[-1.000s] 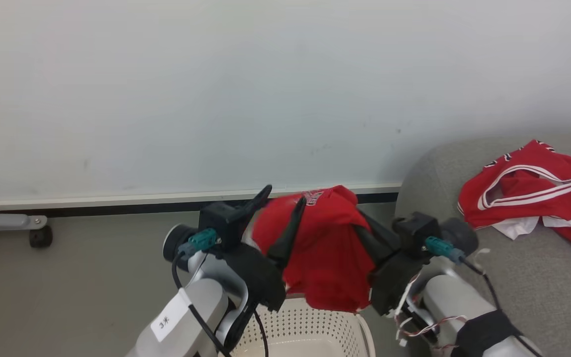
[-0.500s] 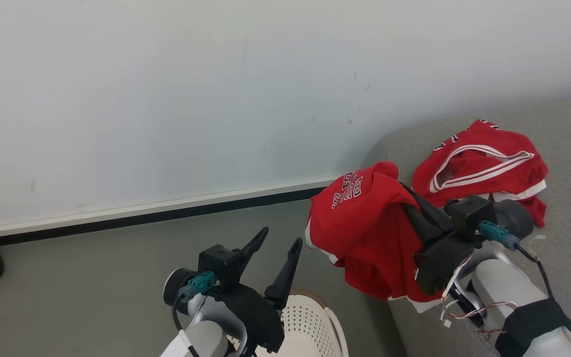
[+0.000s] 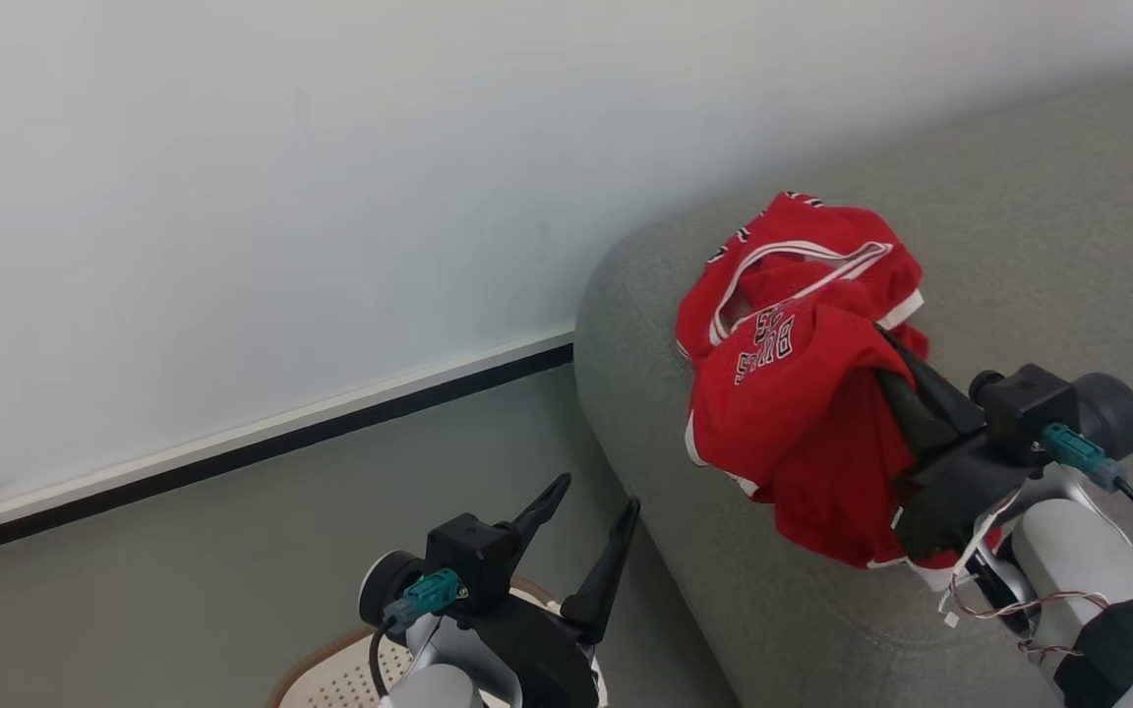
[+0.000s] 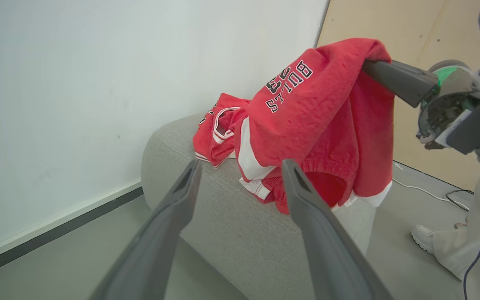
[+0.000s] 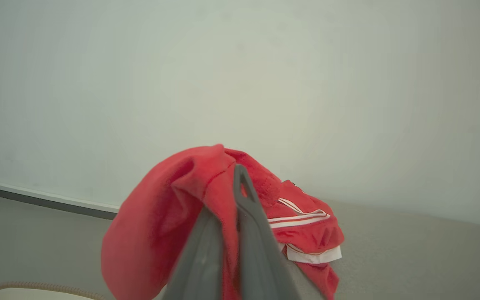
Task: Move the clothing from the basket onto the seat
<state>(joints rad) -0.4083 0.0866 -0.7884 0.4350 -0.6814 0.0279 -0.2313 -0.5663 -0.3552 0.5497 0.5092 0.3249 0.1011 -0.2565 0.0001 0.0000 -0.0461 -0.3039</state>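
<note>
Our right hand clamps red shorts lettered "BULLS", draped long-axis down over the grey seat against the striped garment lying there; our left hand gapes open.

Staged test room, lab-like; bare white wall; plywood panel; loose floor cables; grey sofa

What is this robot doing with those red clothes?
The right gripper is shut on a red garment, holding it up over the end of the grey sofa. A second red garment, white-striped, lies on the sofa just behind it. The left gripper is open and empty, near the basket on the floor.
</note>
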